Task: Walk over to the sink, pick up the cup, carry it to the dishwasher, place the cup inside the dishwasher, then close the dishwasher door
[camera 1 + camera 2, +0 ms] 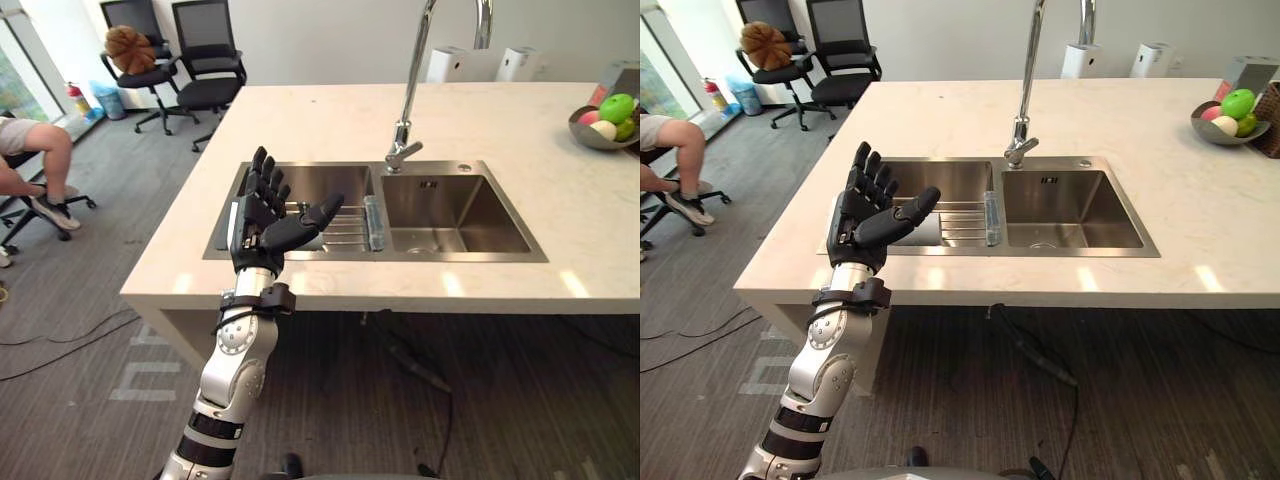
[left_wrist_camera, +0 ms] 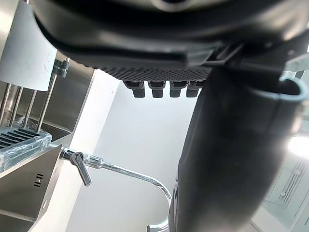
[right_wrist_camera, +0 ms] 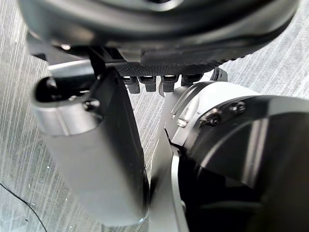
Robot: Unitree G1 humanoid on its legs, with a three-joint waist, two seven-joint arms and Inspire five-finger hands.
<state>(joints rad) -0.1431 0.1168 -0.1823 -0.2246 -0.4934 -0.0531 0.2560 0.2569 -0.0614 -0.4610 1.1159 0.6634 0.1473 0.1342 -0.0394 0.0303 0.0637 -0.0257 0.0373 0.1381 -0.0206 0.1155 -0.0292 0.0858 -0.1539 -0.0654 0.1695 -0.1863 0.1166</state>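
My left hand [image 1: 262,215] is raised in front of the sink's [image 1: 460,256] left basin, open, with fingers straight and thumb [image 2: 231,154] spread towards the basin. It holds nothing. A pale cup [image 1: 925,232] lies on its side in that basin just past the thumb, mostly hidden behind the hand. Beside it lies a slatted drain rack [image 1: 348,226]. My right hand [image 3: 169,53] hangs over the grey carpet, fingers [image 3: 154,83] straight, with nothing in it.
A tall chrome faucet [image 1: 410,100] rises behind the divider between the two basins. A bowl of fruit [image 1: 600,128] sits at the counter's far right. Two office chairs [image 1: 200,60] stand beyond the island, and a seated person's legs [image 1: 40,160] are at the left.
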